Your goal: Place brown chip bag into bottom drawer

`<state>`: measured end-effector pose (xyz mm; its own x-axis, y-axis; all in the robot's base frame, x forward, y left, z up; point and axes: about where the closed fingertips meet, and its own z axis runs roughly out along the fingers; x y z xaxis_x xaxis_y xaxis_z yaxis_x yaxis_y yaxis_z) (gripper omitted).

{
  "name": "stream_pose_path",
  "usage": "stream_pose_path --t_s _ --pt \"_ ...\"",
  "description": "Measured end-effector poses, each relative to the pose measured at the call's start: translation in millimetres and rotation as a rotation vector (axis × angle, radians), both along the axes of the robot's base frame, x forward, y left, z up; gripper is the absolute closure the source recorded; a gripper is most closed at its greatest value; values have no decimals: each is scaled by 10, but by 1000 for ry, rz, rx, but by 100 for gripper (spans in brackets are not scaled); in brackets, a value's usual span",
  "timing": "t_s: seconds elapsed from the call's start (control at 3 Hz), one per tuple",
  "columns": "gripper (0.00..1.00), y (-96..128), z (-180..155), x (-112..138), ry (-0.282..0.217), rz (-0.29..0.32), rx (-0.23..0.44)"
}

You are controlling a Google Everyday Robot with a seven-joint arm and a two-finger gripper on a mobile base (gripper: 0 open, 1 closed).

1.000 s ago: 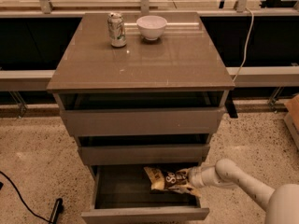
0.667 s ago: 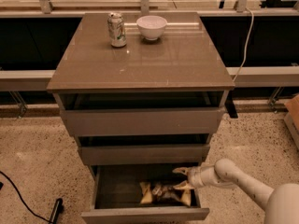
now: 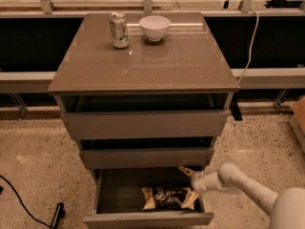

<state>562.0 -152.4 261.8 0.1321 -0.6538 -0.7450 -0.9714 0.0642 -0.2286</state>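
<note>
The brown chip bag [image 3: 167, 197] lies flat in the open bottom drawer [image 3: 147, 219], towards its right side, dark brown in the middle with pale yellow ends. My gripper [image 3: 187, 172] is at the drawer's right rear, above and just right of the bag, clear of it. Its fingers are spread and hold nothing. The white arm reaches in from the lower right.
A green-white soda can [image 3: 118, 30] and a white bowl [image 3: 154, 27] stand at the back of the cabinet top [image 3: 143, 61]. The two upper drawers [image 3: 145, 124] are slightly pulled out. A black cable [image 3: 19, 202] lies on the speckled floor at left.
The bag was held in my gripper above the drawer, then dropped to the drawer floor. My gripper let go and has stayed at about the same spot.
</note>
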Motion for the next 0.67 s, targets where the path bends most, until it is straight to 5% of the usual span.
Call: stream_pose_path --t_s 0.33,0.67 --pt "0 -69 86 -162 -1 15 -16" --pt "18 -286 163 -540 -18 10 -31"
